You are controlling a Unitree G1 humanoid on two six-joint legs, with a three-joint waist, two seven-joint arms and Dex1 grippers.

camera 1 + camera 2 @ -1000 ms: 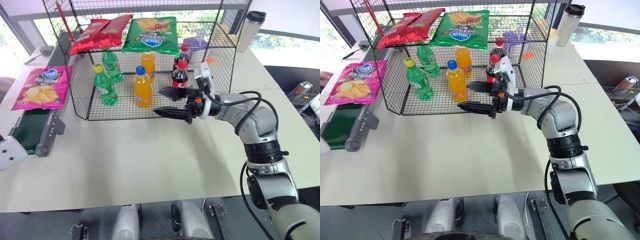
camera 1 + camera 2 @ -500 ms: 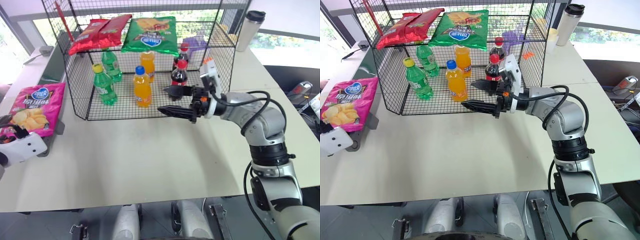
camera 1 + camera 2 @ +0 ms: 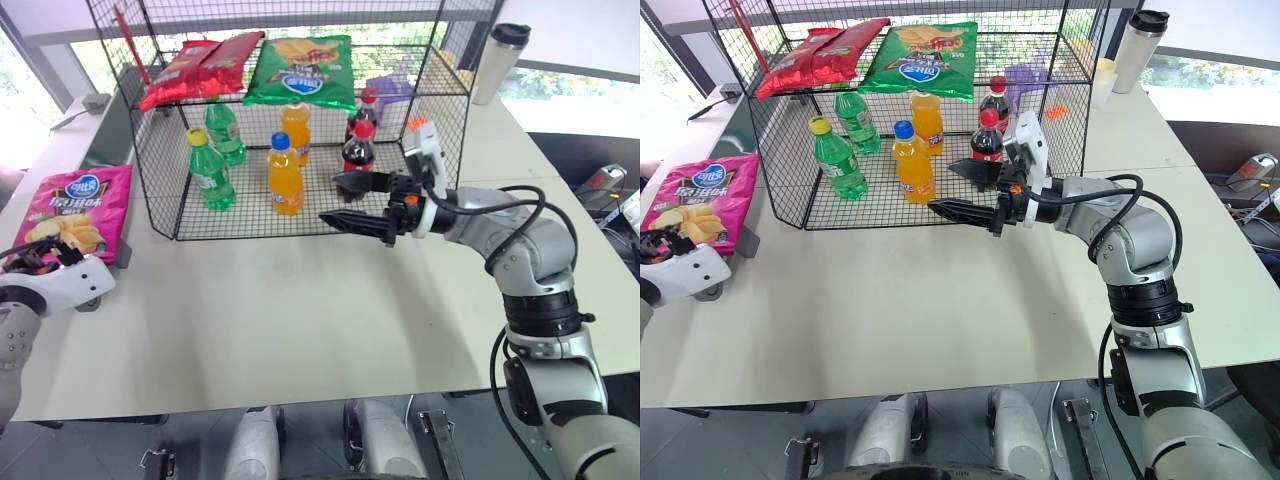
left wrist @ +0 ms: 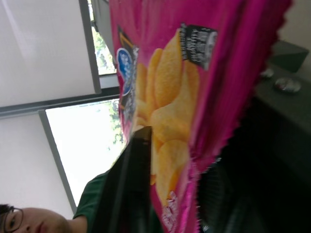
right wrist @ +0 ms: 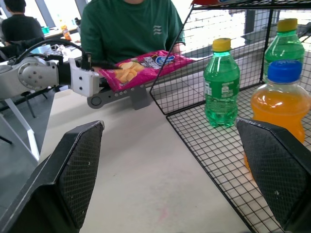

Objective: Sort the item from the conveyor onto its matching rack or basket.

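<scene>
The item, a magenta-pink crisp bag [image 3: 76,203], lies at the near end of the conveyor [image 5: 119,93], on the table's left side. My left gripper [image 3: 40,262] is at the bag's near edge and shut on it. In the left wrist view one black finger [image 4: 132,184] presses on the pictured crisps. The rack [image 3: 440,110] is a black wire cage at the back centre. My right gripper [image 3: 342,203] hovers open just in front of the rack's lower floor, pointing left, with nothing between its fingers.
Red bags [image 3: 195,62] and a green bag [image 3: 303,70] lie on the rack's upper shelf. Green [image 3: 210,170], orange [image 3: 285,175] and cola [image 3: 358,150] bottles stand below. A tumbler [image 3: 497,60] stands back right. A person in a green shirt [image 5: 129,24] sits behind the conveyor.
The pink bag rode down the belt to its near end. My left gripper came in from the left edge to the bag's near edge and closed on it. The right gripper stayed put.
</scene>
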